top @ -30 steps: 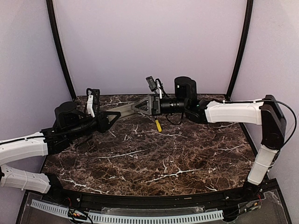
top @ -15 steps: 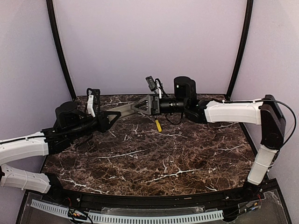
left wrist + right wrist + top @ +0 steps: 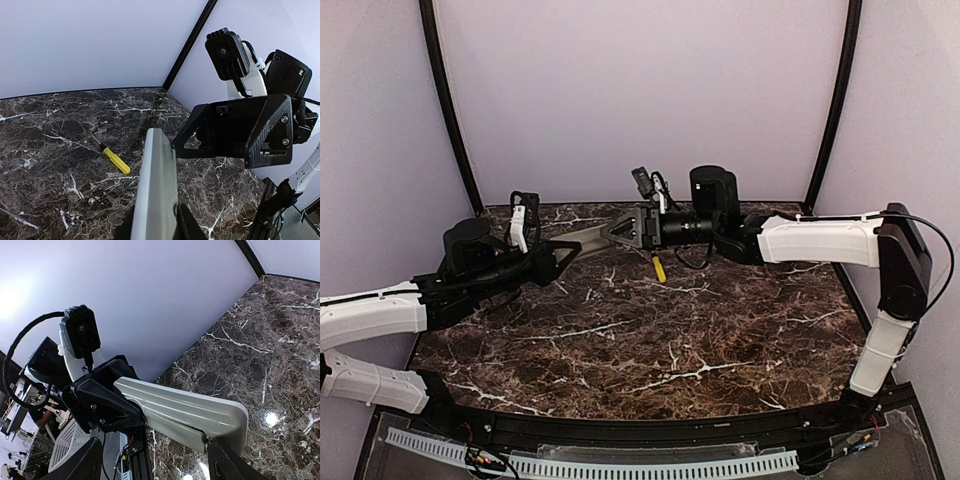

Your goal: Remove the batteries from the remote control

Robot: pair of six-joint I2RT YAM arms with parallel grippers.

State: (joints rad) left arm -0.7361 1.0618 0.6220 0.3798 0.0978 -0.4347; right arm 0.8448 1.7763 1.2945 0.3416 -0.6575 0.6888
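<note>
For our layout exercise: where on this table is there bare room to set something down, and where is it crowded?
Free: the table front and centre, everything nearer than the screwdriver. Crowded: the back, where left gripper and right gripper meet at the remote control.

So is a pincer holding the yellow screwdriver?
No, the yellow screwdriver lies alone on the marble table, with no pincer touching it.
</note>
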